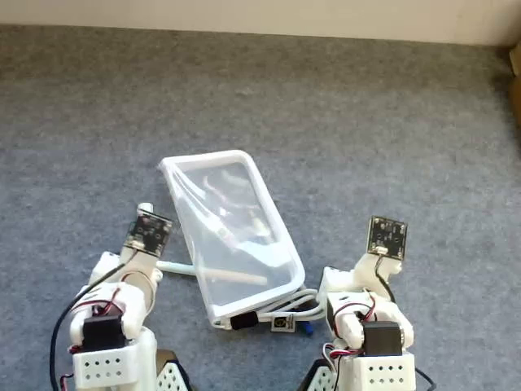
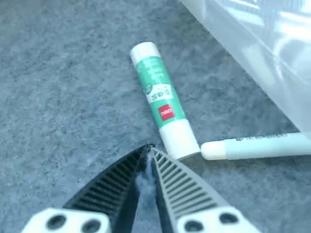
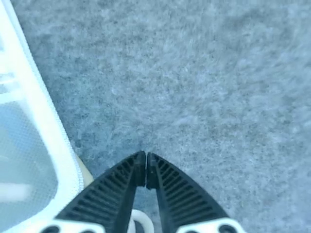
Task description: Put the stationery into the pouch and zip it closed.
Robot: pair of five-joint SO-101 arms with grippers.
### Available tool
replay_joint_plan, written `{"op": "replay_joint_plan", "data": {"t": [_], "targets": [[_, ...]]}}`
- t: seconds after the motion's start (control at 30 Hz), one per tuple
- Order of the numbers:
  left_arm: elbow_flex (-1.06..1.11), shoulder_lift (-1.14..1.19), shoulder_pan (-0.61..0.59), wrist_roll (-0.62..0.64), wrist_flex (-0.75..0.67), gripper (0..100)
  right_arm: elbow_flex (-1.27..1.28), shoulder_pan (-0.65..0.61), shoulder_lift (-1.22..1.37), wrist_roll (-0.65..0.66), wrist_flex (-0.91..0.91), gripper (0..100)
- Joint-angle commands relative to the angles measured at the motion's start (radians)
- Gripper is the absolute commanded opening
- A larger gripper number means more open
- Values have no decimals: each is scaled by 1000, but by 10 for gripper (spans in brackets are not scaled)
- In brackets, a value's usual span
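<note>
A clear pouch (image 1: pixel 232 236) with white trim lies flat on the grey carpet between my two arms, with one white pen showing through it. A green-and-white glue stick (image 2: pixel 163 103) lies on the carpet beside the pouch wall (image 2: pixel 252 43). The white pen (image 2: pixel 257 147) lies next to it, its tip almost touching the glue stick's end; it pokes out at the pouch's side (image 1: pixel 175 266). My left gripper (image 2: pixel 148 148) is shut and empty, its tips just short of the glue stick. My right gripper (image 3: pixel 146 156) is shut and empty over bare carpet beside the pouch's white edge (image 3: pixel 41 121).
White cables and a small black connector (image 1: pixel 281 319) lie at the pouch's near corner, between the arm bases. A pale wall edge (image 1: pixel 260 20) runs along the back. Open carpet stretches behind and to both sides of the pouch.
</note>
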Motion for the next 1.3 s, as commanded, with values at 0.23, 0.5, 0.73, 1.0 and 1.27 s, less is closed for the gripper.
{"op": "replay_joint_plan", "data": {"t": [0.23,0.5,0.73,1.0,1.27], "targets": [[-2,-10,-22,-2,-44,10,-7,12,-7,450,-226,12],[33,-8,-25,-5,-91,11,-162,7,-2,568,-229,17],[33,-7,-25,-5,-91,11,-361,-133,-1,628,-25,31],[33,-7,-30,-5,-92,11,-489,-246,50,655,111,80],[33,-7,-114,-2,-124,11,-568,-430,424,649,140,80]]}}
